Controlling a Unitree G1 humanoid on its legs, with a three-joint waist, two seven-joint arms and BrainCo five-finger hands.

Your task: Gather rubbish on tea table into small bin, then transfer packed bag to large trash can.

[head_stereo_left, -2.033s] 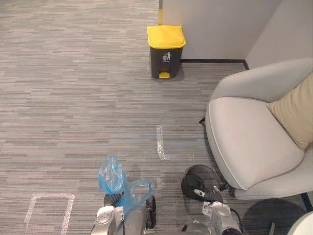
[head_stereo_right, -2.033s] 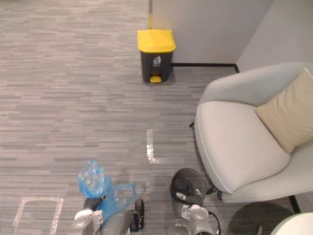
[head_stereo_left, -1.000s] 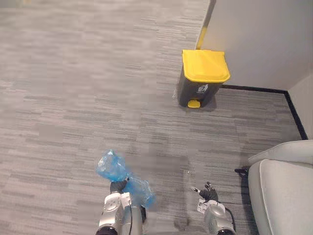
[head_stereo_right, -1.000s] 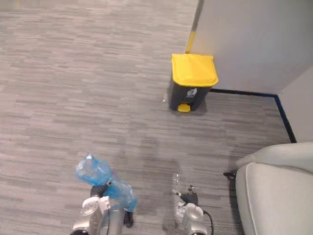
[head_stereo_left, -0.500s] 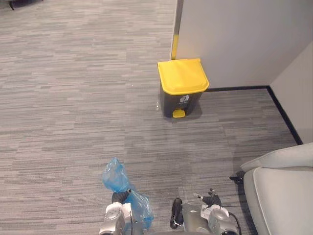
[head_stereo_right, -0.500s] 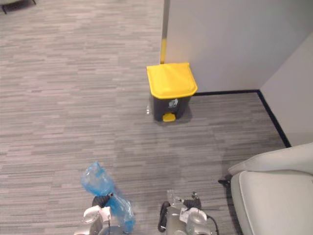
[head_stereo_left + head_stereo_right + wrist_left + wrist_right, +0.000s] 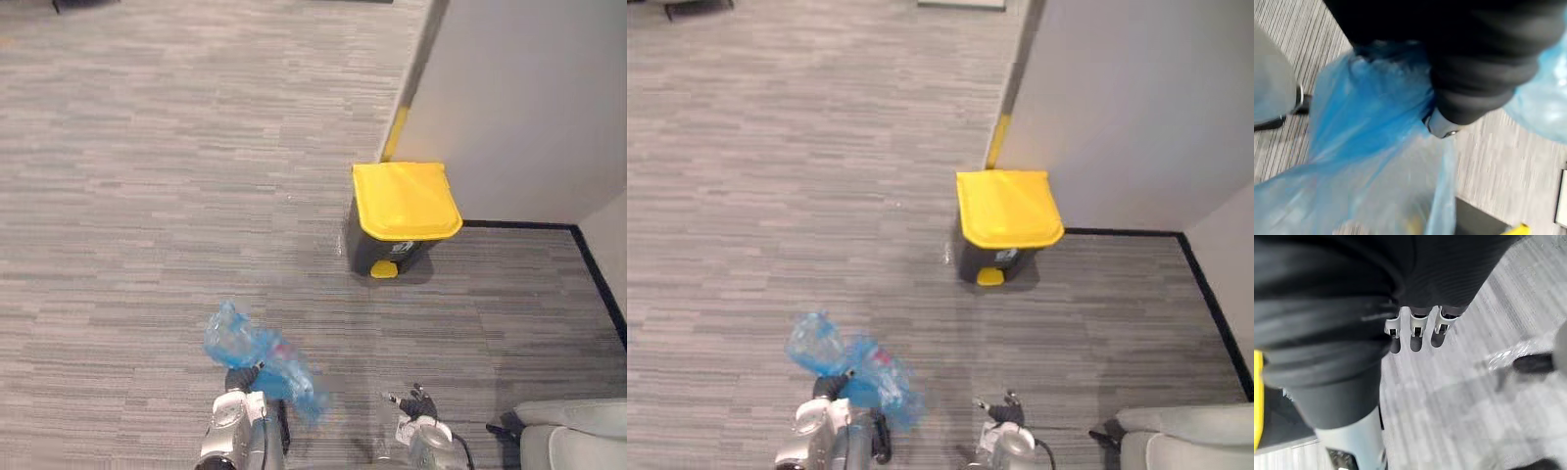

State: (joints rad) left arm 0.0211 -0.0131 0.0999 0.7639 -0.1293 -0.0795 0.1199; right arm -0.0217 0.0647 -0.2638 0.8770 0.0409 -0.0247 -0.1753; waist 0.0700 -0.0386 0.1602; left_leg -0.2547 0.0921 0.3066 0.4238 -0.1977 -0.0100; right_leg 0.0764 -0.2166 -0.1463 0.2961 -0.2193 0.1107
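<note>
Blue bag (image 7: 257, 354), where is it hanging?
— Near left; left hand (image 7: 238, 380) is clenching its neck, right hand (image 7: 416, 406) hanging loose-fingered. Probably carrying it to the far trash can (image 7: 377, 250); lid (image 7: 405, 199) needs opening.

Against wall (image 7: 529, 98), on carpet (image 7: 147, 147): trash can (image 7: 397, 252), lid (image 7: 404, 199) down on top, pedal (image 7: 384, 269) at its front foot. Well in front of trash can and to its left: bag (image 7: 260, 354), bunched in left hand (image 7: 240, 378). Well in front of trash can, slightly to its right: right hand (image 7: 419, 404), apart from bag. Front-right of trash can, farther right than right hand, well apart from trash can: armchair (image 7: 578, 441).
</note>
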